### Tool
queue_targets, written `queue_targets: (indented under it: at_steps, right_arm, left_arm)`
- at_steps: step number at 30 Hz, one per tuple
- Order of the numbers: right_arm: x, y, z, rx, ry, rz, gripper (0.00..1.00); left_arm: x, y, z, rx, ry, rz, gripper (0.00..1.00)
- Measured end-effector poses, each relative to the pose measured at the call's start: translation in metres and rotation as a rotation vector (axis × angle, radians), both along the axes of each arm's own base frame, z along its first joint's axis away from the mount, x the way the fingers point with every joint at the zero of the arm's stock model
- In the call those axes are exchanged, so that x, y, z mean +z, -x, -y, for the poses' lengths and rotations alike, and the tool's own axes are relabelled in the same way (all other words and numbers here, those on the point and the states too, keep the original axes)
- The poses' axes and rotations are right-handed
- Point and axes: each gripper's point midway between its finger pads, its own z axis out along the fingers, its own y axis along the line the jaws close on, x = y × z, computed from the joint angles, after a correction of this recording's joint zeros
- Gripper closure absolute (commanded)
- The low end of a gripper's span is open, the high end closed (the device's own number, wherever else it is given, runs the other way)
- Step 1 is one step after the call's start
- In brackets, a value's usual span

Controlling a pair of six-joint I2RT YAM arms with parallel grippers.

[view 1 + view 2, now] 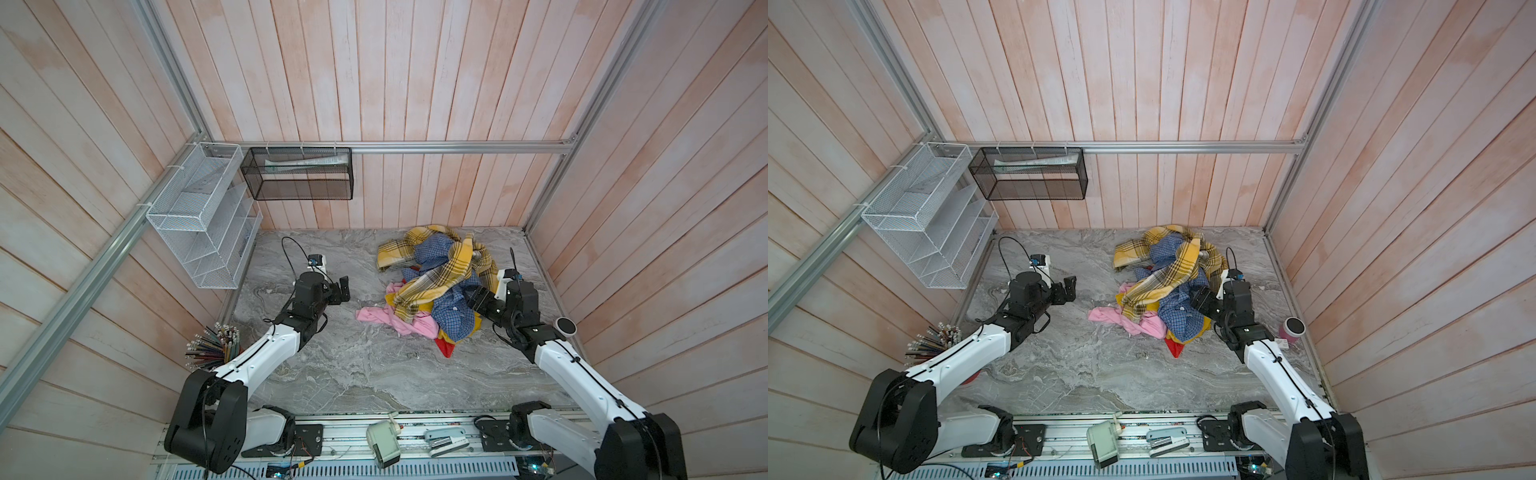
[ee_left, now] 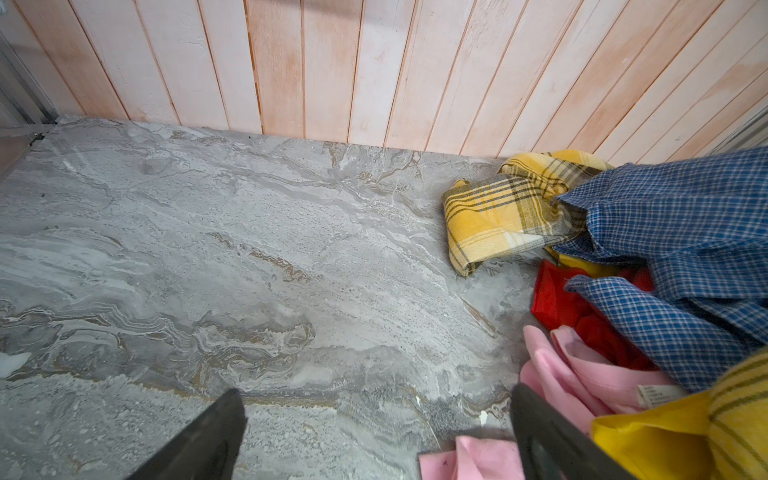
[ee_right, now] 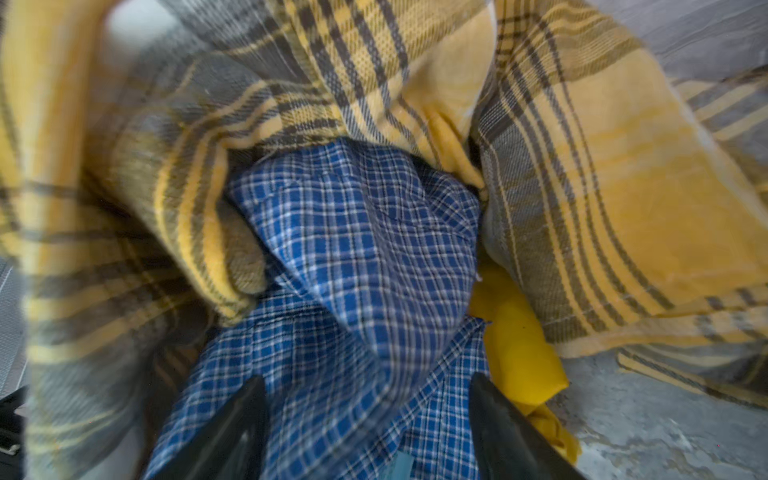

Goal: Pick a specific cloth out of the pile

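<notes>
Right gripper [image 3: 368,380]: jaws apart astride the cloth [image 3: 361,232]; grasp cannot be told. Left gripper [image 2: 376,392]: released, empty, at 9 o'clock of the pile [image 1: 440,270], well apart. Blue check cloth: partly under yellow plaid [image 3: 602,187], pile's 4 o'clock side.

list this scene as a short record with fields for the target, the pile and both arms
target: blue checked shirt, tangled in the pile, partly under the yellow plaid cloth
pile contents: also pink garment, plain yellow garment, red cloth; on the marble table, right of centre
left gripper: open, empty, left of the pile
right gripper: fingers apart astride a fold of the shirt, no clamp visible
</notes>
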Motion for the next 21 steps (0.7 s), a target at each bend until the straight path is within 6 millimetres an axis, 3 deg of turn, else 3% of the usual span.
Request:
queue_targets:
  at_steps: [4, 8, 10, 15, 21]
  right_arm:
    - [-0.006, -0.008, -0.005, -0.001, -0.037, -0.013, 0.50]
    - [-0.003, -0.016, -0.007, -0.011, -0.069, 0.011, 0.87]
    - [0.001, -0.018, -0.009, -0.005, -0.077, 0.029, 1.00]
    - [0.016, -0.014, -0.009, 0.004, -0.080, 0.068, 1.00]
    - [0.080, -0.005, -0.006, -0.001, -0.101, 0.207, 1.00]
  left_arm:
    - [0.000, 0.000, 0.000, 0.001, 0.000, 0.000, 0.00]
    - [0.000, 0.000, 0.000, 0.001, 0.000, 0.000, 0.00]
    - [0.000, 0.000, 0.000, 0.002, 0.000, 0.000, 0.00]
    - [0.000, 0.000, -0.001, 0.003, -0.002, 0.000, 0.00]
    - [-0.001, 0.000, -0.001, 0.003, -0.002, -0.001, 0.00]
